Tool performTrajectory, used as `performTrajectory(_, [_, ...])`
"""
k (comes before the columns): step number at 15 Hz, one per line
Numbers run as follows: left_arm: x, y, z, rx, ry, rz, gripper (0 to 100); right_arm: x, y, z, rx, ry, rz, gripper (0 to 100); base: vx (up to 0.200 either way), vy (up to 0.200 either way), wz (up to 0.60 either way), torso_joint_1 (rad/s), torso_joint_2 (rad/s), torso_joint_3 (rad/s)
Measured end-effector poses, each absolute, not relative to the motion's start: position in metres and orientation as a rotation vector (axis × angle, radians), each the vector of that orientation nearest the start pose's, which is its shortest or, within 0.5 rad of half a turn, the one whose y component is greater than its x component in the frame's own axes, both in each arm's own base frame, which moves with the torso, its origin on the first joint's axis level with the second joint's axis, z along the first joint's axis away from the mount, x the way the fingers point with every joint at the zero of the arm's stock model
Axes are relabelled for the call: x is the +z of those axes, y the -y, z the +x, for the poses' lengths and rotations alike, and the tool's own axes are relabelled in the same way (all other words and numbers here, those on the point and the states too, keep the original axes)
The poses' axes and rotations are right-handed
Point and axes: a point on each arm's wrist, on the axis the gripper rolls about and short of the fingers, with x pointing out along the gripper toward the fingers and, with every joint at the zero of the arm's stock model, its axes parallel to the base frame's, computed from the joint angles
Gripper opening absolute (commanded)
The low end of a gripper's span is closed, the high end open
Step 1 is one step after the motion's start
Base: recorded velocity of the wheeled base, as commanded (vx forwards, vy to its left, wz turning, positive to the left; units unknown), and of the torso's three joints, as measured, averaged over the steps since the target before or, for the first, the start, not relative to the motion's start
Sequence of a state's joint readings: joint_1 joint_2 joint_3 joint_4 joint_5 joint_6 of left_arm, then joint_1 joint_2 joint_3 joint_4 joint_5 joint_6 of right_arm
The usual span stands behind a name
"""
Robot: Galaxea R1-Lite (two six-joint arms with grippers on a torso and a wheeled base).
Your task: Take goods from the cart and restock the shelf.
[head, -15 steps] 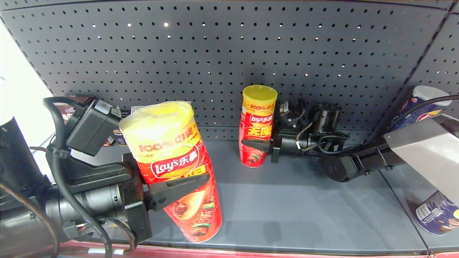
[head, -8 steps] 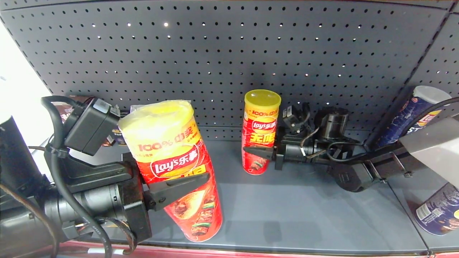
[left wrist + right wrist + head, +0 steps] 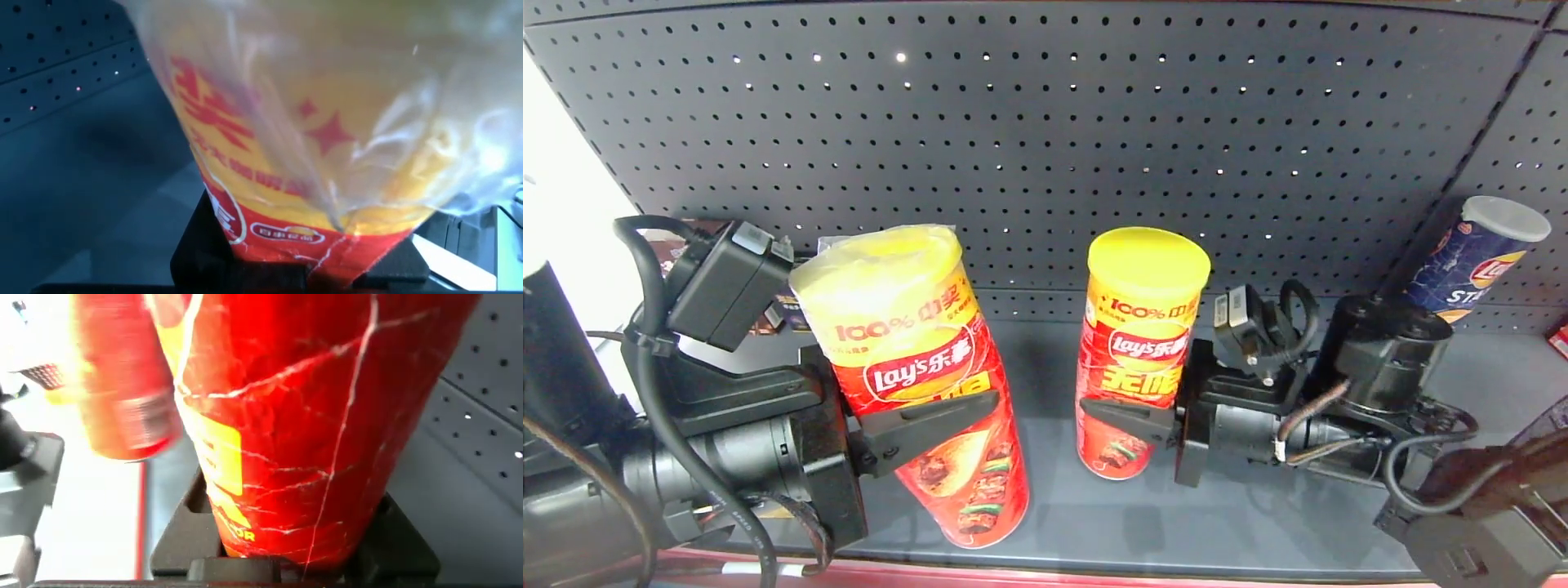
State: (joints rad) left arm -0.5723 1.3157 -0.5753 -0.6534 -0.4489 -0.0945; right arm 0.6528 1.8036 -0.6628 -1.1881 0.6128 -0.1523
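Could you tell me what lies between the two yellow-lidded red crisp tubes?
Only bare grey shelf floor shows between the left red tube and right red tube, in the head view.

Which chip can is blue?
The blue can at the far right, with a pale lid. The left red can and right red can have yellow lids.

Bright overall, white glare at left

A dark grey metal shelf [image 3: 1258, 523] with a perforated back panel [image 3: 1045, 147] and a red front lip [image 3: 1094, 581] carries three snack tubes. A film-wrapped red crisp tube [image 3: 931, 367] with a yellow lid tilts near the front edge at left. A second red crisp tube [image 3: 1139, 343], upright and yellow-lidded, is at centre, well apart from it. A dark blue crisp tube [image 3: 1474, 261] with a pale lid is at far right, by the back panel.
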Motion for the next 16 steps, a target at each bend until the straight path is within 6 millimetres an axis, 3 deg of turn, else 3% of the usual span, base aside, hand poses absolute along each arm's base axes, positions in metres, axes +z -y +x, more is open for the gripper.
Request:
performTrajectory(4, [0.221,0.119,0.167,-1.015,-0.135,-0.081,0,0.15,-0.193,0.215,1.279,0.151,-0.128,0,0.0,0.0,0.0,0.0,0.0,0.0])
performTrajectory(11, [0.22,0.118,0.167,-1.008,-0.137,-0.082,0,0.122,-0.2,0.222,1.287,0.112,-0.13,0,0.0,0.0,0.0,0.0,0.0,0.0])
performTrajectory(12, [0.219,0.117,0.167,-1.005,-0.141,-0.082,0,0.12,-0.2,0.223,1.287,0.108,-0.131,100,0.0,0.0,0.0,0.0,0.0,0.0])
performTrajectory(16, [0.218,0.116,0.168,-1.001,-0.146,-0.081,0,0.117,-0.197,0.224,1.273,0.09,-0.136,100,0.0,0.0,0.0,0.0,0.0,0.0])
